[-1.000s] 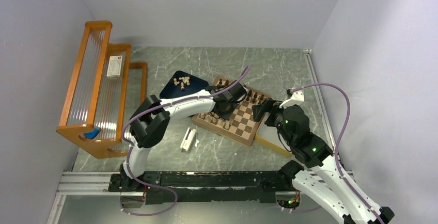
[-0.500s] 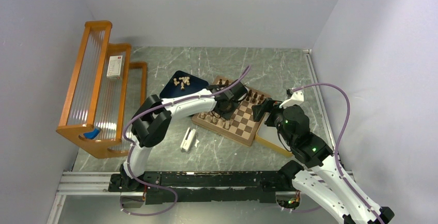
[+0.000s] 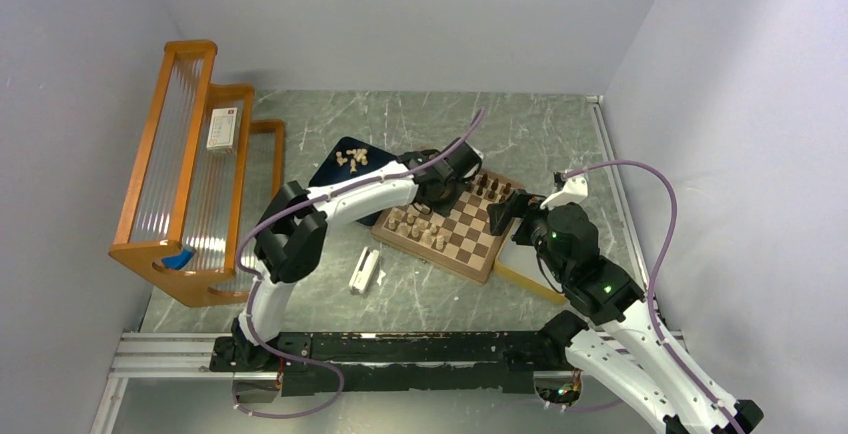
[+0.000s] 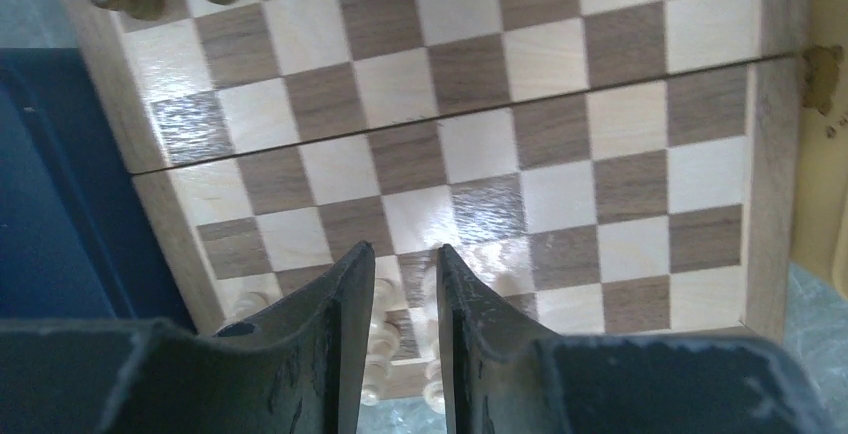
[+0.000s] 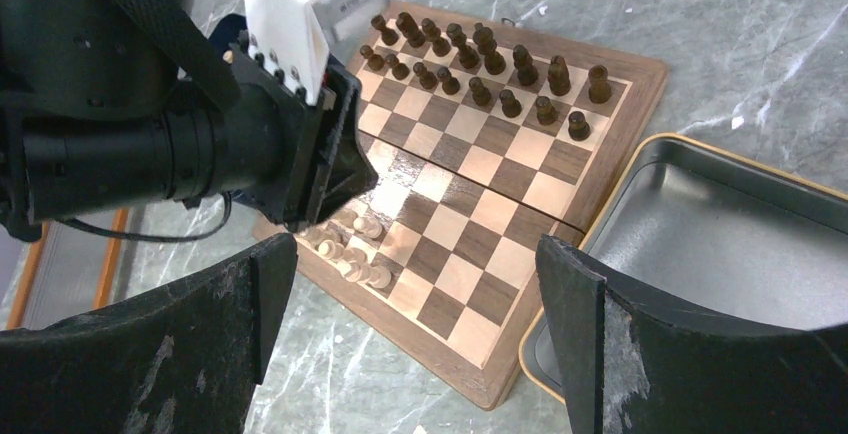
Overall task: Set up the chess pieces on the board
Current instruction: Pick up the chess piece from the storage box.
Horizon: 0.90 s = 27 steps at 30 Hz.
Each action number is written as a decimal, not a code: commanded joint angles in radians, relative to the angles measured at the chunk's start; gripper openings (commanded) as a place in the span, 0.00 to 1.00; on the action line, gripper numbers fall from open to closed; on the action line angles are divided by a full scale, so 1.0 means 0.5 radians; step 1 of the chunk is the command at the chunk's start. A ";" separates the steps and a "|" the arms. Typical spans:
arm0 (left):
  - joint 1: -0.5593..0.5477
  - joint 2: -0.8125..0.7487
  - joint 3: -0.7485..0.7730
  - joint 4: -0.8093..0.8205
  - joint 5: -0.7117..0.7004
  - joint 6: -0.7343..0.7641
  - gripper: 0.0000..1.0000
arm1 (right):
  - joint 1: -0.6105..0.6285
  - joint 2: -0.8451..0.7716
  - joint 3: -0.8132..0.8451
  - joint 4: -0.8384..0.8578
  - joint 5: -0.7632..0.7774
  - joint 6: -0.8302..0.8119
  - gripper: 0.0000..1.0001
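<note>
- Chess pieces of turned wood: the dark brown set point(image 5: 480, 59) stands in two rows along one edge of the checkered light-and-dark wooden board point(image 5: 470, 244), and we find the pale tan ones point(image 5: 350, 249) clustered by the opposite edge.
- More pale pieces lie on the dark blue tray point(image 3: 330, 179) beside the board.
- Left gripper point(image 4: 400, 254) hovers over the pale cluster, jaws narrowly parted, nothing clamped.
- Right gripper point(image 5: 415, 254) gapes wide and empty near the yellow-rimmed metal tray point(image 5: 700, 204).
</note>
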 commanded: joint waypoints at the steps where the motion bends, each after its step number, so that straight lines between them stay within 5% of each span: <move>1: 0.142 -0.127 0.047 -0.008 0.010 0.019 0.33 | 0.007 -0.016 0.006 0.053 0.018 -0.007 0.94; 16: 0.790 -0.399 -0.202 0.098 -0.029 0.108 0.37 | 0.009 0.023 0.010 0.077 -0.021 -0.009 0.94; 27: 0.965 -0.189 -0.230 0.273 -0.003 0.021 0.37 | 0.007 0.034 -0.024 0.103 -0.073 0.016 0.94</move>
